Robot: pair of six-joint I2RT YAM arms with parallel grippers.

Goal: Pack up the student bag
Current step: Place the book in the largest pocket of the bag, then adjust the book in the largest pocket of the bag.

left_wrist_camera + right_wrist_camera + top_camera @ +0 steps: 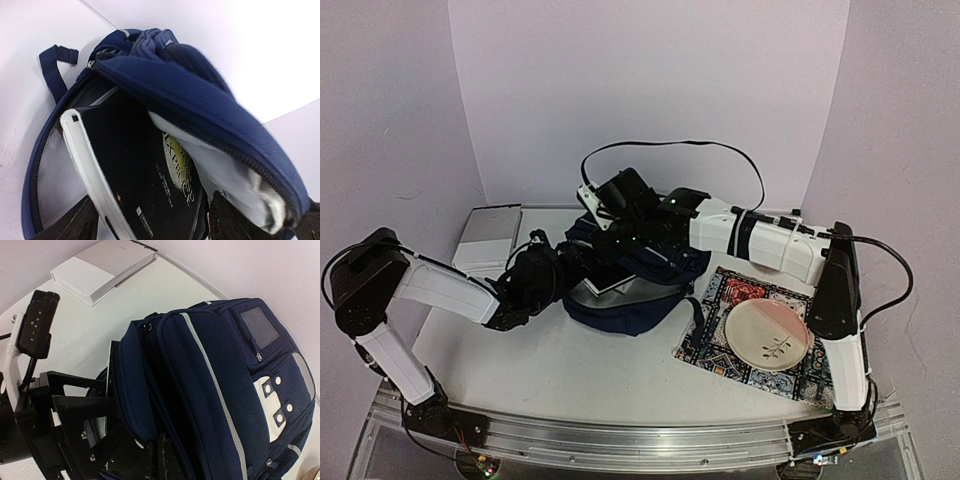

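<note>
The left tool [152,202], jaws spread, straddles the book [140,165] pointing lengthwise into the student bag [210,390]; the right tool [160,460] pinches its flap.

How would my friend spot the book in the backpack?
Find the big navy backpack on the white table. Inside its unzipped mouth sits a book. Its black cover with yellowish lettering and white page edges set it apart from the pale flat box lying outside.

We find the student bag [640,285] lying mid-tabletop [570,370], with a book [135,170] resting partly inside its open mouth. Behind it to the left lies a flat box [488,238]. To its right, a plate [767,334] sits on a mat [735,290].
</note>
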